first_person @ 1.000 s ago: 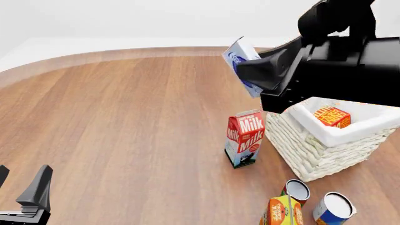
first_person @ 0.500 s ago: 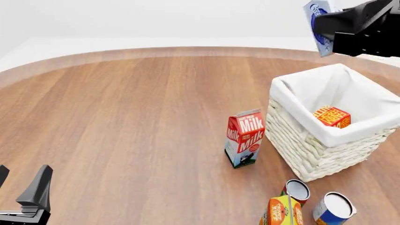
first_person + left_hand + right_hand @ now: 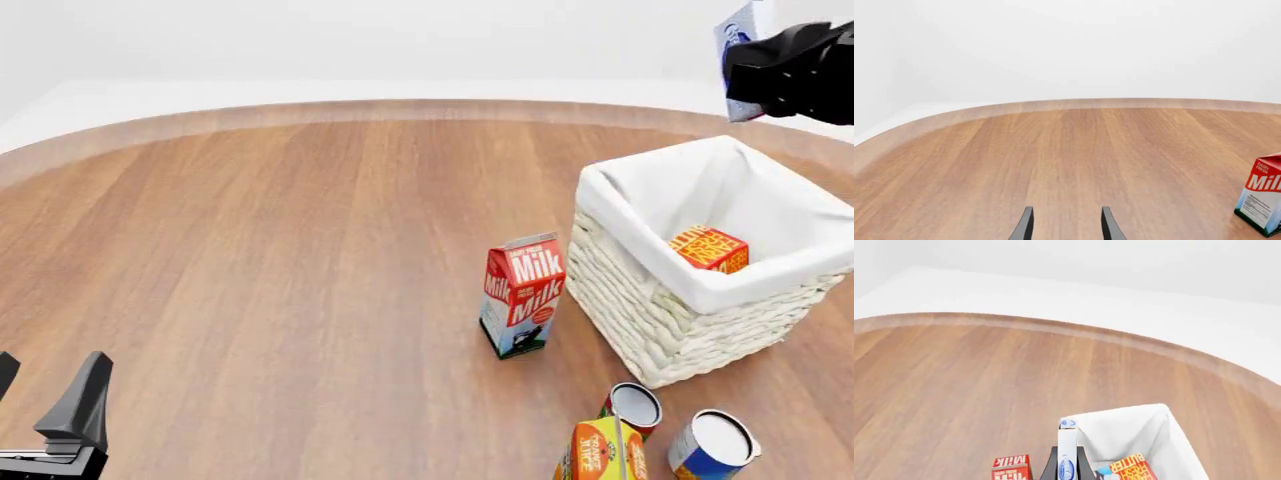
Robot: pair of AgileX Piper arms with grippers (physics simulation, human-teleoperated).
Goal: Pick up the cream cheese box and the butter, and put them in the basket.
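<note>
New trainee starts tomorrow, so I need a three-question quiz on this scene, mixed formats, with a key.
1. True or false: the butter lies inside the basket.
2. What does the right gripper hold? A) milk carton B) cream cheese box C) can
3. Fill in: the left gripper is ____ and holds nothing.

Key: 1 true. 2 B: the cream cheese box is clamped high beyond the basket's far side, while the milk carton stands on the table. 3 open.

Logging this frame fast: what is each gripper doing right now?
Left gripper: open, holding nothing.
Right gripper: closed on the cream cheese box, up above the basket.
</note>
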